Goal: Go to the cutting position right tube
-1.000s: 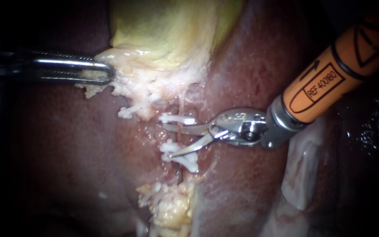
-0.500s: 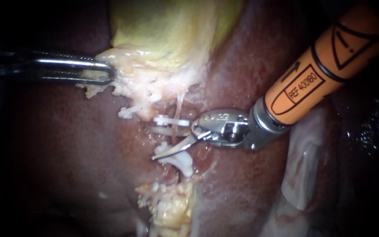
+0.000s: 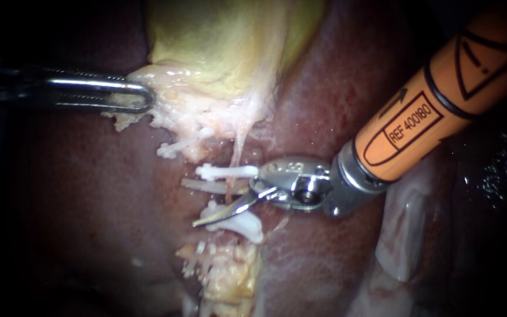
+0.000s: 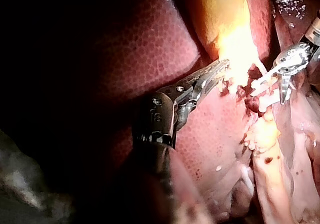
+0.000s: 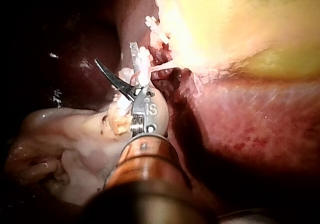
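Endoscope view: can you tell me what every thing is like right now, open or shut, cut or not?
left instrument: shut on the gallbladder at its pale edge.
right instrument: open, blades on either side of the tube.
tube: stretched thin, not cut yet.
upper clip: closed across the tube.
lower clip: closed across the tube.

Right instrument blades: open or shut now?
Open. The right instrument has its two blades spread apart in the endoscope view, with the thin tube passing between them. The right wrist view shows the same gap.
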`<state>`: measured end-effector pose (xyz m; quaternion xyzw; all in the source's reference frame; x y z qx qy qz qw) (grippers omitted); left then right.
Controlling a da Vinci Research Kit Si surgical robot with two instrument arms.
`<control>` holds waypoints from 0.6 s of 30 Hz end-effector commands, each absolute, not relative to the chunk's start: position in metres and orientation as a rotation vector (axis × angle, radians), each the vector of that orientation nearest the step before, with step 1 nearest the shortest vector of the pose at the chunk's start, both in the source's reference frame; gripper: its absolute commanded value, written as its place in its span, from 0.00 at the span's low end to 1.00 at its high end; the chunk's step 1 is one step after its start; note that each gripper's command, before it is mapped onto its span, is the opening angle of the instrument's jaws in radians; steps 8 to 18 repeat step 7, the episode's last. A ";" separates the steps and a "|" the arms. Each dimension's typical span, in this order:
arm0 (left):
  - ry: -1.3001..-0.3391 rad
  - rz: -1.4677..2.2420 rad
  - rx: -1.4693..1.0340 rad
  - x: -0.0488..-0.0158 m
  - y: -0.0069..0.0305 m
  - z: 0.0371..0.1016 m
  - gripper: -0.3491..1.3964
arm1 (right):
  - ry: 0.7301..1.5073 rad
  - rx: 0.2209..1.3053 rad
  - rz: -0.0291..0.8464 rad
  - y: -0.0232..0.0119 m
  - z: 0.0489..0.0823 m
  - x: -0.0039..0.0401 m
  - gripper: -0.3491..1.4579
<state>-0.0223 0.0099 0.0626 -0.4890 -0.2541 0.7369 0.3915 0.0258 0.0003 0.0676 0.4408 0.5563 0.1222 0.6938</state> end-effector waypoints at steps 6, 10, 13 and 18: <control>-0.646 1.872 -1.242 -0.0224 0.0099 0.0625 0.00 | 1.241 0.984 0.272 0.0004 0.0679 0.0257 0.90; -0.646 1.872 -1.242 -0.0224 0.0099 0.0625 0.00 | 1.239 0.985 0.279 0.0004 0.0679 0.0257 0.90; -0.646 1.872 -1.242 -0.0224 0.0099 0.0625 0.00 | 1.239 0.985 0.279 0.0004 0.0679 0.0257 0.90; -0.646 1.872 -1.242 -0.0224 0.0099 0.0625 0.00 | 1.239 0.985 0.279 0.0004 0.0679 0.0257 0.90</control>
